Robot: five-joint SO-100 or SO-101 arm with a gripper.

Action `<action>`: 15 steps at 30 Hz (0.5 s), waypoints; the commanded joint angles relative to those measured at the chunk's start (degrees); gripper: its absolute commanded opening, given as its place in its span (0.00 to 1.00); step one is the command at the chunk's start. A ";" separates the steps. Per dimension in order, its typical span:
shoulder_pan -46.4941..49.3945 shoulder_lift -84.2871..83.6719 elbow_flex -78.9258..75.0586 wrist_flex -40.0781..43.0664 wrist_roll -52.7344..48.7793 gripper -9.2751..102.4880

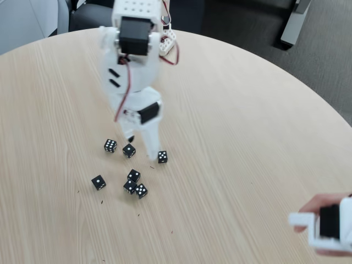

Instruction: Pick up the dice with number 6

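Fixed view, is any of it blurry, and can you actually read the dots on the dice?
In the fixed view the white arm is smeared by motion blur, and so is its hand; the dice on the table stay fairly sharp, their dots small but mostly countable; lighting is soft, shadows faint.

The arm (132,71) is built of white printed plastic shells with rounded edges. Black servo blocks sit in it: a large one near the top, under a white plate dotted with small holes, and a smaller one lower down by the gripper (140,147). Thin red and dark cables run down its front and loop out at the side. Two short black slots mark the middle shell. The gripper's fingers are white and taper to points, somewhat blurred.
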 commanded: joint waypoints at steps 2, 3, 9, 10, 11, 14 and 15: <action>4.31 0.09 -2.02 0.09 1.32 0.30; 5.19 0.09 -2.02 0.09 1.76 0.30; 10.63 0.09 -1.67 0.09 6.33 0.31; 11.51 0.09 -1.49 0.09 6.94 0.32; 12.22 0.09 -1.41 0.09 7.65 0.32; 13.71 0.09 -1.14 -0.35 10.46 0.32; 14.06 0.00 -1.14 -0.35 11.60 0.32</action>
